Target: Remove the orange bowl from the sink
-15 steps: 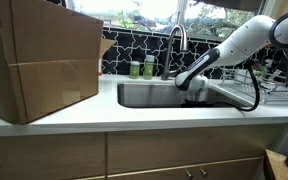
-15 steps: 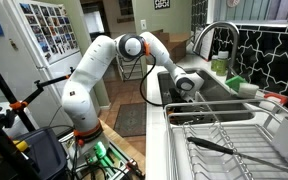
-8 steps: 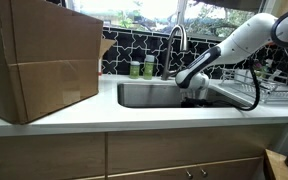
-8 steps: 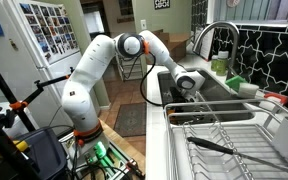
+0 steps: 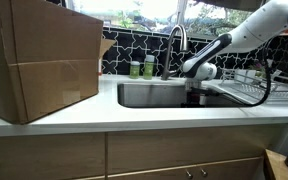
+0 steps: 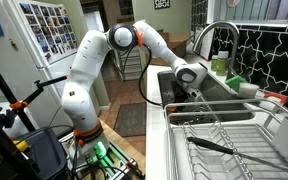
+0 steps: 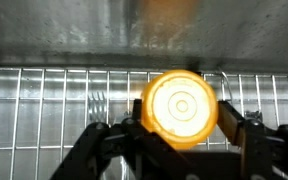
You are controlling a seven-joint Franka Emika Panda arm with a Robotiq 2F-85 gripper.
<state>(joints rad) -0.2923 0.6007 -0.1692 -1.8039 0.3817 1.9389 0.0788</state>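
Note:
The orange bowl (image 7: 180,108) fills the middle of the wrist view, its round base facing the camera, above the wire grid (image 7: 44,105) on the sink floor. My gripper (image 7: 180,130) is shut on the bowl, with one finger against each side. In both exterior views the gripper (image 5: 197,92) (image 6: 184,90) hangs at the steel sink (image 5: 144,96), near the right end of the basin, below the faucet (image 5: 176,40). The bowl itself is barely visible at the gripper in both exterior views.
A large cardboard box (image 5: 39,60) stands on the counter left of the sink. Two green bottles (image 5: 142,68) stand behind the basin. A wire dish rack (image 5: 274,90) (image 6: 224,140) sits right beside the sink, close to the arm.
The arm has risen and the wrist has lifted within the basin towards the rim. The gripper has stayed at the same end of the sink.

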